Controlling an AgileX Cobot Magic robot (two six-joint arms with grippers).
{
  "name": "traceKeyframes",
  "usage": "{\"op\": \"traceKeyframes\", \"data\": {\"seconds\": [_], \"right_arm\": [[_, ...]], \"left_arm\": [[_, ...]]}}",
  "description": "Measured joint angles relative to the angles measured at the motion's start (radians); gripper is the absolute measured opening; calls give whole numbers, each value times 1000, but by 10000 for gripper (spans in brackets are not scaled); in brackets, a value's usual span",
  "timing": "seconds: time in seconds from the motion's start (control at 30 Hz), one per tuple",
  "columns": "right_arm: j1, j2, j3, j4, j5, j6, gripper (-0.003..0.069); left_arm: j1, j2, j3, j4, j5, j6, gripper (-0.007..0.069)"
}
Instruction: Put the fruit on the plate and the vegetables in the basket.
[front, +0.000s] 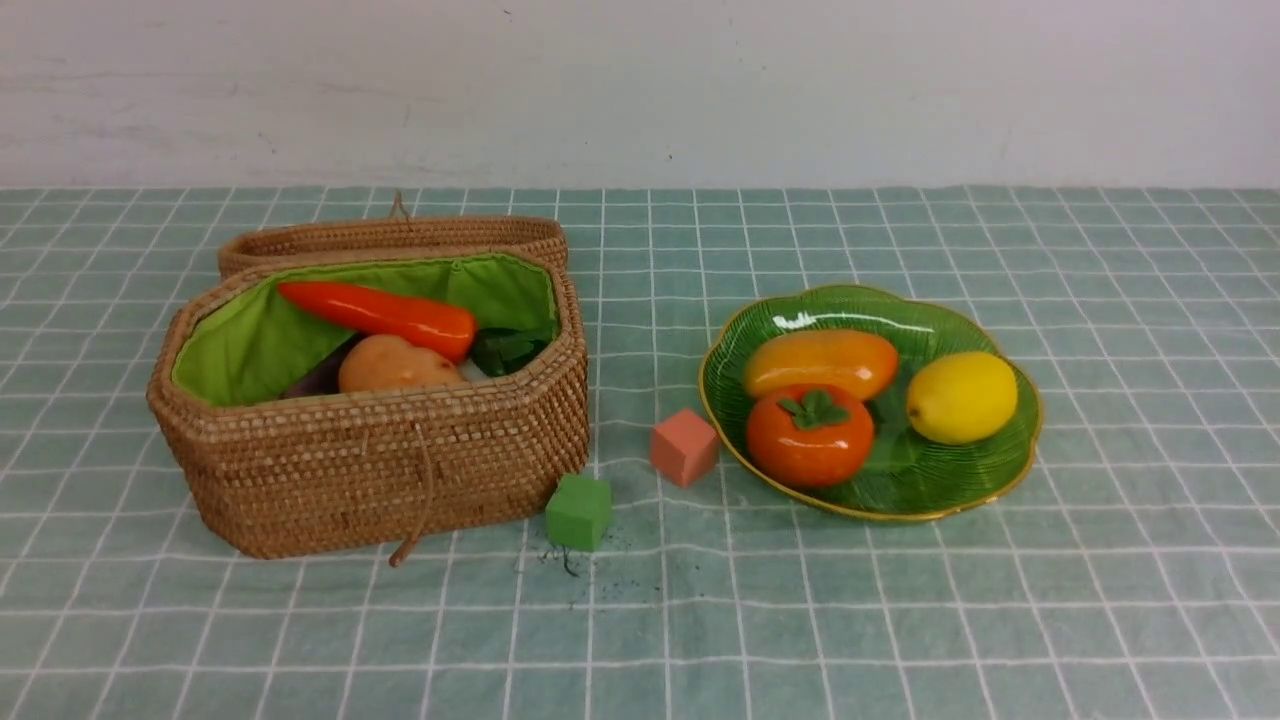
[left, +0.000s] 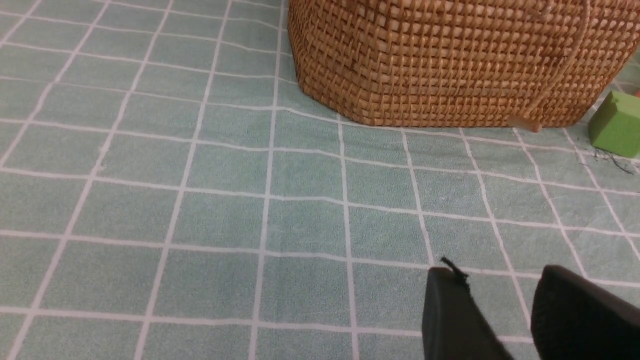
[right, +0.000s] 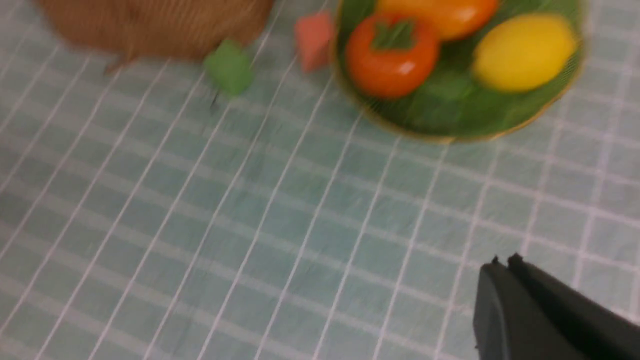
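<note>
- On the green checked tablecloth (front: 900, 600), the brown woven wicker basket (front: 380, 470) with bright green lining is sitting to the left, lid folded back.
- Inside it, the orange-red carrot (front: 385, 313) is lying across the tan potato (front: 395, 367); a dark purple eggplant (front: 322, 378) is peeking out beside them.
- On the right, the green glass plate (front: 925, 480) is carrying the orange-yellow mango (front: 820, 362), the round orange-red persimmon (front: 810, 436) and the yellow lemon (front: 962, 396).
- Between basket and plate, a green cube (front: 578, 512) and an orange-pink cube (front: 684, 447) are resting on the cloth.
- The left gripper (left: 500, 310) is hovering over bare cloth, fingers spread apart and holding nothing.
- The right gripper (right: 507, 272) is hovering near the plate, fingers pressed together.
</note>
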Motion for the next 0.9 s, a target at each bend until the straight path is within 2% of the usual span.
{"op": "traceKeyframes", "data": {"seconds": [0.07,0.1,0.17,0.3,0.53,0.9], "right_arm": [[-69,-105,80,-10,-89,0,-3],[-113,-182,176,-12,-188,0,-3],[-141,-235,241,-12,-251,0,-2],[-248,-452,551,-12,-456,0,-1],[-326,-638,918,-12,-533,0,3],[-349,-643,947,-8,-578,-1,15]], "left_arm": [[0,0,0,0,0,0,239],[0,0,0,0,0,0,239],[0,0,0,0,0,0,239],[0,0,0,0,0,0,239],[0,0,0,0,0,0,239],[0,0,0,0,0,0,239]]}}
